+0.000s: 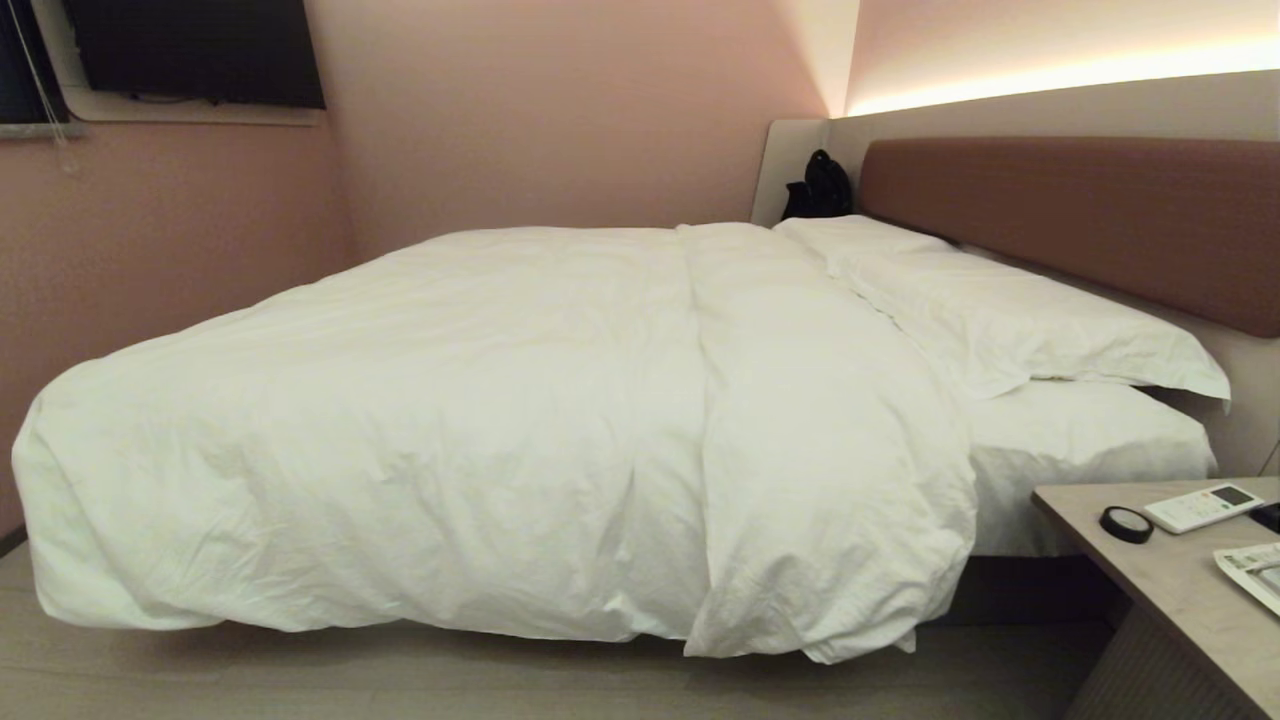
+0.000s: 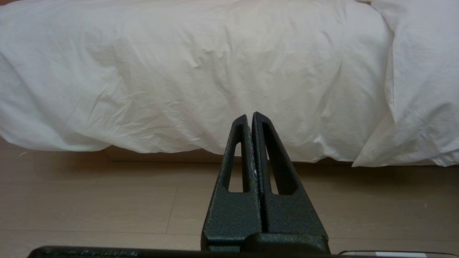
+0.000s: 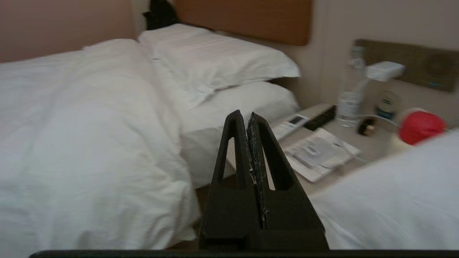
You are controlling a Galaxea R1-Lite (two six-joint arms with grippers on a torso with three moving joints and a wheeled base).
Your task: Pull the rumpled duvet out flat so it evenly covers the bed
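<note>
The white puffy duvet (image 1: 480,400) lies spread over the bed (image 1: 1090,450), with a long fold running across it near the pillows. Its near edge hangs down over the side, close to the floor. The mattress shows bare below the two pillows (image 1: 1010,310). Neither arm shows in the head view. My left gripper (image 2: 250,115) is shut and empty, low over the floor, pointing at the duvet's (image 2: 200,71) hanging side without touching it. My right gripper (image 3: 244,114) is shut and empty, held off the duvet's (image 3: 82,136) corner near the pillows (image 3: 222,57).
A nightstand (image 1: 1180,590) stands at the bed's near right corner, with a remote (image 1: 1203,506), papers (image 3: 319,152), a water bottle (image 3: 349,100) and a red object (image 3: 419,125). A black bag (image 1: 820,185) sits in the far corner by the headboard (image 1: 1080,220). Wood floor (image 2: 107,200) runs along the bedside.
</note>
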